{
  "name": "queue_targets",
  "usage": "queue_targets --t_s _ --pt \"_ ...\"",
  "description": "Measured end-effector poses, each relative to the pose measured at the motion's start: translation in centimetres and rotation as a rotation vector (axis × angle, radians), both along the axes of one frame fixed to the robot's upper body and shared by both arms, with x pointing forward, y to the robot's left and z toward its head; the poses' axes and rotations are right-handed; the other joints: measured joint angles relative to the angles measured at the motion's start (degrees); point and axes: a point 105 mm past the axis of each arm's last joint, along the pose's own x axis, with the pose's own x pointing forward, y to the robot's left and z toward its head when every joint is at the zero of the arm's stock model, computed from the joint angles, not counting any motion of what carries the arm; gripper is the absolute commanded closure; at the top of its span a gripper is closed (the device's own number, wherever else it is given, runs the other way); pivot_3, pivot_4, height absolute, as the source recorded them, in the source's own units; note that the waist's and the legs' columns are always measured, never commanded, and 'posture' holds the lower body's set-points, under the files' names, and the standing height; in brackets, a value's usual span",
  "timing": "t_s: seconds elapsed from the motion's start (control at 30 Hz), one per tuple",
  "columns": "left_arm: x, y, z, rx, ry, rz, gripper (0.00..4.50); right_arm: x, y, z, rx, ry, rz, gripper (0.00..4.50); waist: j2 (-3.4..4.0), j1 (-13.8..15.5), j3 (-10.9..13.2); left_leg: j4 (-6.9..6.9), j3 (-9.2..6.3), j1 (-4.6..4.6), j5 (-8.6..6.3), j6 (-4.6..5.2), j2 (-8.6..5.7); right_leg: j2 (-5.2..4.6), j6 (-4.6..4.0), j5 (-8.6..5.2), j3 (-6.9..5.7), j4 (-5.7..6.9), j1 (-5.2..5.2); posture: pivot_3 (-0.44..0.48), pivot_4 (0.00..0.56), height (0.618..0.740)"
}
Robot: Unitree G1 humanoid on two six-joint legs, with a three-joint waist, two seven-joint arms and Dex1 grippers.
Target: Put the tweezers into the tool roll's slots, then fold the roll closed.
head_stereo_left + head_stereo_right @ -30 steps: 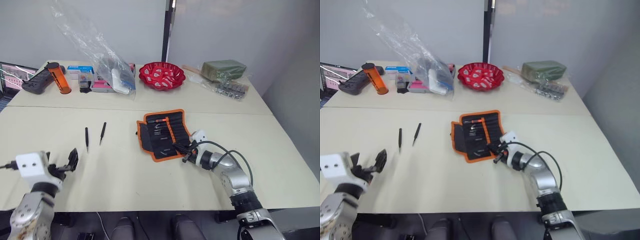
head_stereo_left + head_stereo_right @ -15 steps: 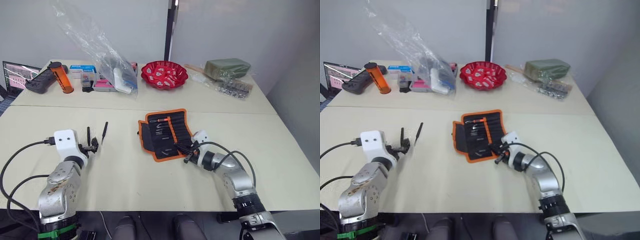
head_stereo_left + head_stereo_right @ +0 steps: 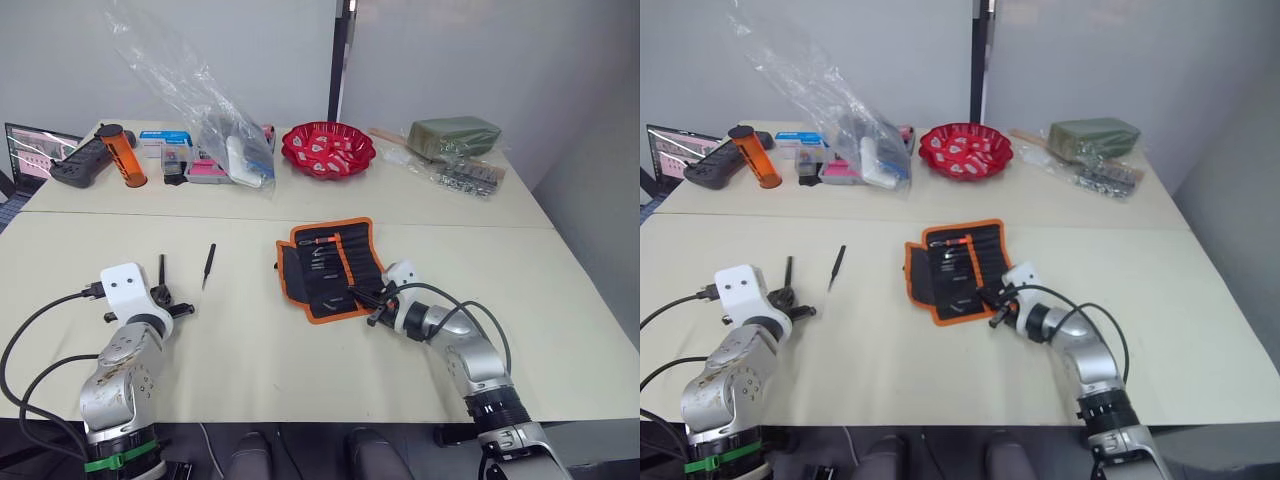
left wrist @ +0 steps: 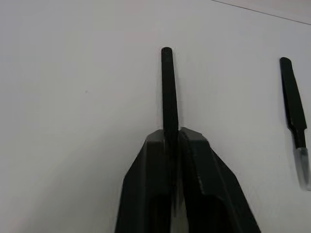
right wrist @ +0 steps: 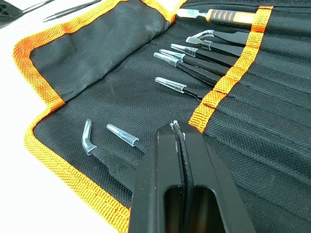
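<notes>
Head views: tool roll [image 3: 330,268] lies open mid-desk [image 3: 250,350], several tweezers already tucked in its slots [image 5: 272,97]. Left pincer [image 3: 165,297] is clamped on one tweezer [image 3: 161,270], probably for carrying to the roll; another loose tweezer [image 3: 208,265] lies just beside. Right pincer [image 3: 374,303] rests at the roll's near edge, likely pinning it. Left wrist view: fingers squeeze the tweezer's lower end, its tip hidden between them. Right wrist view: fingers together, nothing visibly between them; lower slots cut off behind them.

Silver arms, white wrist blocks, black cables, black pincer fingers [image 4: 146,194]
</notes>
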Motion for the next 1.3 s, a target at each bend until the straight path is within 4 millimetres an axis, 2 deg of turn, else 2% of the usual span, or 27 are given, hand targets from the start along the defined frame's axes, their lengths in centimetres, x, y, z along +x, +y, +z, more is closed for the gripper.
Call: queue_targets --t_s 0.1,0.2,0.3,0.4,0.47,0.5,0.6,0.67,0.73,0.93,1.03,1.13,1.3 --pt "-0.7 1.6 0.6 0.037 -0.019 0.042 4.45 0.0 0.0 0.0 0.001 0.000 -0.003 4.50 0.00 0.09 0.00 -0.02 -0.01 -0.02 0.00 0.00 0.00 0.00 -0.02 0.01 0.00 0.00 -0.04 0.000 0.150 0.729" --pt "-0.8 2.7 2.1 0.101 -0.057 0.046 4.45 0.1 0.0 0.0 0.001 -0.001 -0.007 4.50 0.00 0.26 0.01 -0.01 0.00 -0.01 -0.04 -0.08 -0.01 -0.01 -0.07 -0.02 0.00 -0.06 -0.08 0.000 0.150 0.729" --pt "-0.5 2.9 3.4 0.155 -0.088 0.019 4.45 0.0 0.0 0.0 0.001 -0.002 -0.008 4.50 0.01 0.26 0.01 -0.01 0.00 -0.03 -0.04 -0.08 0.00 -0.01 -0.35 -0.17 0.00 -0.06 -0.08 0.000 0.150 0.729" --pt "0.5 2.3 5.8 0.221 -0.148 -0.057 4.45 0.0 -0.1 0.0 0.001 -0.001 -0.015 4.50 0.01 0.31 0.01 -0.01 -0.01 -0.06 -0.04 -0.08 0.00 -0.01 -0.36 -0.18 -0.01 -0.05 -0.07 0.000 0.150 0.729" --pt "1.6 0.4 7.7 0.277 -0.197 -0.194 4.45 -0.1 -0.2 0.1 0.002 -0.007 -0.021 4.50 0.02 0.36 0.02 -0.01 0.00 -0.08 -0.04 -0.09 -0.01 -0.01 -0.35 -0.17 0.00 -0.06 -0.07 0.000 0.150 0.729" --pt "1.9 -0.2 8.3 0.284 -0.215 -0.230 4.45 -0.1 -0.2 0.1 0.002 -0.008 -0.022 4.50 0.02 0.36 0.02 -0.01 0.00 -0.09 -0.04 -0.09 -0.01 -0.01 -0.34 -0.17 0.00 -0.07 -0.07 0.000 0.150 0.729" --pt "3.3 -4.1 10.2 0.316 -0.246 -0.490 4.45 -0.3 -0.3 -0.1 0.004 -0.005 -0.038 4.50 0.04 0.39 0.05 -0.06 -0.01 -0.12 -0.03 -0.07 0.00 0.00 -0.29 -0.14 -0.04 -0.05 -0.11 0.000 0.150 0.729" --pt "3.7 -5.8 11.3 0.344 -0.248 -0.644 4.45 -0.5 -0.2 0.0 0.008 -0.009 -0.044 4.50 0.10 0.36 0.08 -0.13 0.00 -0.12 -0.03 -0.06 -0.01 -0.01 -0.13 -0.07 -0.03 -0.06 -0.13 0.000 0.150 0.729" --pt "3.9 -7.0 12.3 0.365 -0.233 -0.778 4.45 -0.7 -0.2 0.0 0.012 -0.010 -0.052 4.50 0.15 0.25 0.11 -0.26 0.02 -0.12 0.01 0.00 0.00 -0.01 -0.03 -0.03 -0.02 -0.09 -0.17 0.000 0.150 0.729" --pt "4.6 -11.1 13.5 0.429 -0.155 -1.132 4.45 -1.1 -0.6 0.0 0.019 -0.014 -0.095 4.50 0.21 0.55 0.15 -0.33 -0.02 -0.20 0.16 0.24 -0.02 -0.01 -0.01 -0.14 -0.05 -0.14 -0.18 0.000 0.150 0.729" --pt "4.9 -14.1 13.5 0.481 -0.117 -1.344 4.45 -1.3 -0.7 -0.2 0.031 -0.011 -0.130 4.50 0.21 0.83 0.16 -0.32 -0.03 -0.25 0.17 0.25 -0.02 -0.01 -0.01 -0.14 -0.07 -0.19 -0.19 0.000 0.150 0.729" --pt "4.7 -16.5 12.6 0.529 -0.061 -1.528 4.45 -1.4 -0.7 0.0 0.035 -0.016 -0.151 4.50 0.25 0.82 0.19 -0.33 -0.03 -0.30 0.17 0.26 -0.02 -0.01 -0.01 -0.14 -0.07 -0.17 -0.22 0.000 0.150 0.729" --pt "4.6 -18.5 10.2 0.544 0.057 -1.717 4.45 -2.0 -1.1 0.1 0.036 -0.021 -0.187 4.50 0.35 0.97 0.24 -0.32 -0.09 -0.60 0.18 0.28 -0.03 0.01 0.03 -0.17 -0.09 -0.11 -0.45 0.000 0.150 0.729"
